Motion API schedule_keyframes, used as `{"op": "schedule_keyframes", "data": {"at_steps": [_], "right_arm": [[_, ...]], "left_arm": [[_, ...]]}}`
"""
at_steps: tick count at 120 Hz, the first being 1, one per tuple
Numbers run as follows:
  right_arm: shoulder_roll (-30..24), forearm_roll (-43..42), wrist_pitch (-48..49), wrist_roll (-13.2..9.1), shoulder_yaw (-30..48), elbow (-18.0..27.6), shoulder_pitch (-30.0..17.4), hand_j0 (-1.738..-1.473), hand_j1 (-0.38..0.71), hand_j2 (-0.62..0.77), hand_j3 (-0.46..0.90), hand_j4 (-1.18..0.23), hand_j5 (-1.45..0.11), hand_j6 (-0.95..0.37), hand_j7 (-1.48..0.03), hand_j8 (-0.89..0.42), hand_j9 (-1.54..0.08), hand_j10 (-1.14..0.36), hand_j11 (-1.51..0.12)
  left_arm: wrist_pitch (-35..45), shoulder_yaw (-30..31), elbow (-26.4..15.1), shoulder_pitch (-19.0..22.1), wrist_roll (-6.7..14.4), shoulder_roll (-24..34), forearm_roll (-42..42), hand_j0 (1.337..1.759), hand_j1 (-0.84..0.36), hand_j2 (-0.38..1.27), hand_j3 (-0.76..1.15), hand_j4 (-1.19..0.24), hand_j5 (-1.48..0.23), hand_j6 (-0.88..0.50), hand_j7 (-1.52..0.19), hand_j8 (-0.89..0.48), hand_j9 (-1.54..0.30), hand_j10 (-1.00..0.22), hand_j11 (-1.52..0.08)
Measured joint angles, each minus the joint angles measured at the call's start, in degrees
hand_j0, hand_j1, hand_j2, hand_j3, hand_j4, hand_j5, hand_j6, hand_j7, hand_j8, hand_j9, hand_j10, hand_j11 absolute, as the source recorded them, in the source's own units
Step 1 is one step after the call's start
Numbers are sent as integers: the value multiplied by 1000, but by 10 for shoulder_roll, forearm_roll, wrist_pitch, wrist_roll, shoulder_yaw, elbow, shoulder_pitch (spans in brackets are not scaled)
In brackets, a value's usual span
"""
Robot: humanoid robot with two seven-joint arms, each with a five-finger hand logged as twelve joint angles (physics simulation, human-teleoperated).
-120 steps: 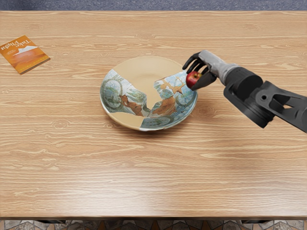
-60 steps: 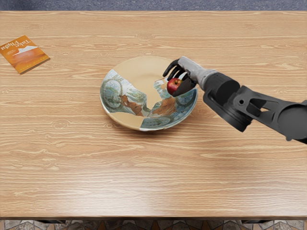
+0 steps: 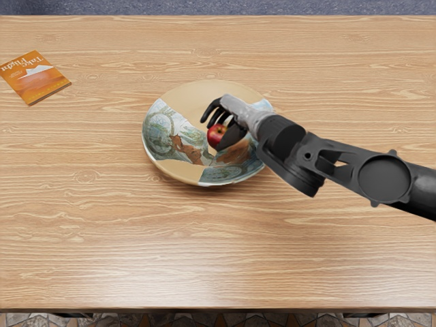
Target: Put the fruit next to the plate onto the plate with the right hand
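Observation:
A small red apple [image 3: 216, 133] is held in my right hand [image 3: 221, 126], whose dark fingers curl around it. The hand hovers over the middle of the plate [image 3: 167, 129], a shallow dish painted in tan, blue-green and rust. My right arm [image 3: 327, 167] reaches in from the right edge and hides the plate's right rim. Whether the apple touches the plate's surface is unclear. No left arm shows.
An orange book [image 3: 33, 75] lies near the table's far left corner. The wooden table [image 3: 218, 245] spreads wide in front of the plate and to both sides.
My right hand has carried the apple leftward, from above the plate's right rim to over its centre. The arm now stretches further into the picture.

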Motion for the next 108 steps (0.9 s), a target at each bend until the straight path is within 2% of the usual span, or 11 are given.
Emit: {"op": "schedule_keyframes", "data": {"at_steps": [22, 32, 56, 74, 87, 108], "right_arm": [[11, 0, 0, 0, -4, -6, 2, -1658, 261, 163, 0, -566, -758, -572, -747, -426, -748, -559, -749], [12, -1, 0, 0, -5, -7, 3, -1658, 235, 99, 0, -532, -708, -537, -700, -431, -700, -529, -701], [15, -2, -8, -1, -1, -8, 1, -1658, 45, 9, 0, -346, -457, -349, -453, -309, -453, -346, -454], [12, -2, -9, -2, 4, -2, 2, -1658, -59, -12, 0, -251, -329, -253, -327, -233, -327, -251, -328], [-16, 5, -6, -3, 30, 24, 2, -1658, -149, -11, 0, -173, -226, -174, -225, -163, -225, -173, -225], [-101, 68, 38, -1, 76, 76, -1, -1658, -237, -9, 0, -97, -126, -98, -125, -93, -125, -97, -125]], "left_arm": [[0, 0, 0, 0, 0, 0, 0, 1658, 69, 46, 0, -233, -303, -233, -303, -233, -304, -233, -304], [0, 0, 0, 0, 0, 0, 0, 1658, 69, 46, 0, -233, -303, -233, -304, -233, -304, -233, -304], [0, 0, 0, 0, 0, 0, 0, 1658, 69, 46, 0, -233, -303, -233, -303, -233, -303, -233, -303], [0, 0, 0, 0, 0, 0, 0, 1658, 69, 46, 0, -233, -303, -233, -303, -233, -304, -233, -304], [0, 0, 0, 0, 0, 0, 0, 1658, 69, 46, 0, -233, -304, -233, -304, -233, -304, -233, -304], [0, 0, 0, 0, 0, 0, 0, 1658, 69, 46, 0, -233, -304, -233, -304, -233, -304, -233, -304]]}}
